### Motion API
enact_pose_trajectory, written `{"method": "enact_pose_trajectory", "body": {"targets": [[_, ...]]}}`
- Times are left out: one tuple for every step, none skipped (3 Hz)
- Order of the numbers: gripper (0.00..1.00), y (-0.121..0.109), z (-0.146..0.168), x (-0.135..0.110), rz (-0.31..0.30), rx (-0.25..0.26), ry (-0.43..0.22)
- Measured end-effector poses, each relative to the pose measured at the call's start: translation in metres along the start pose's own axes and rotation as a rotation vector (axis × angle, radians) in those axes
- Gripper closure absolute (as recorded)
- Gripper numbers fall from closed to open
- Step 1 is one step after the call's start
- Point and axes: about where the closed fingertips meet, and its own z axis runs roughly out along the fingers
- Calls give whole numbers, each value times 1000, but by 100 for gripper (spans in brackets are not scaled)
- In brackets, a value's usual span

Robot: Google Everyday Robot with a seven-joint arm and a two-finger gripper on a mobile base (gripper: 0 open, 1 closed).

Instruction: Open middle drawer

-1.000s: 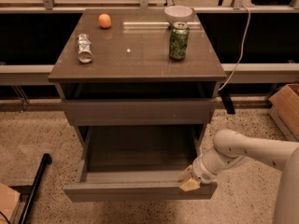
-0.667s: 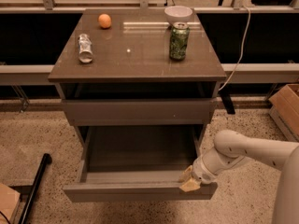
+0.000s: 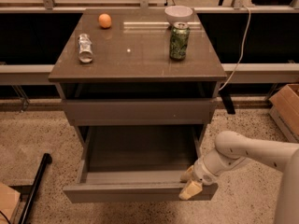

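Note:
The grey cabinet (image 3: pixel 140 55) has a closed drawer front (image 3: pixel 140 111) under its top. The drawer below it (image 3: pixel 135 190) is pulled far out and its inside is bare. My gripper (image 3: pixel 189 183) is at the right end of the pulled-out drawer's front panel. One tan finger (image 3: pixel 187 174) lies inside the drawer and the other (image 3: pixel 191 190) lies outside the front, and they are opening at the panel's top edge. My white arm (image 3: pixel 252 153) comes in from the right.
On the cabinet top stand a green can (image 3: pixel 179 41), a white bowl (image 3: pixel 178 14), an orange (image 3: pixel 105 20) and a lying silver can (image 3: pixel 85 47). A cardboard box (image 3: pixel 287 108) sits on the floor at right; a black pole (image 3: pixel 35 185) lies at left.

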Motion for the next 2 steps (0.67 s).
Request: {"method": "enact_pose_trajectory", "body": {"targets": [[0,9,-22,-7,-55,29,-78],[0,17,-41,-14,-108,51,-150]]}}
